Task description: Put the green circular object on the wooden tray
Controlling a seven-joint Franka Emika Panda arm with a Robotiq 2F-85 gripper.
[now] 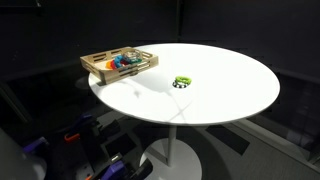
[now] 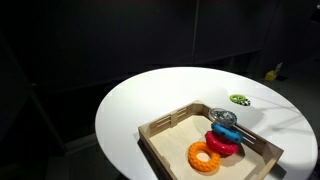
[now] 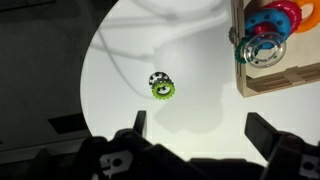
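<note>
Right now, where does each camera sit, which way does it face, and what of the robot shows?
Exterior view: raised beside the table, facing across it; no robot part recognisable.
Exterior view: close by the wooden tray, facing over it; no robot.
Wrist view: above, facing down; open hand at the bottom.
All three share the wooden tray and green circular object.

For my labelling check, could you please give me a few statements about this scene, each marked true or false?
1. The green circular object lies inside the wooden tray. False: it lies on the white table, apart from the tray.
2. An orange ring lies in the tray. True.
3. The tool is shut on the green object. False: its fingers stand wide apart and hold nothing.
4. The table is round. True.
</note>
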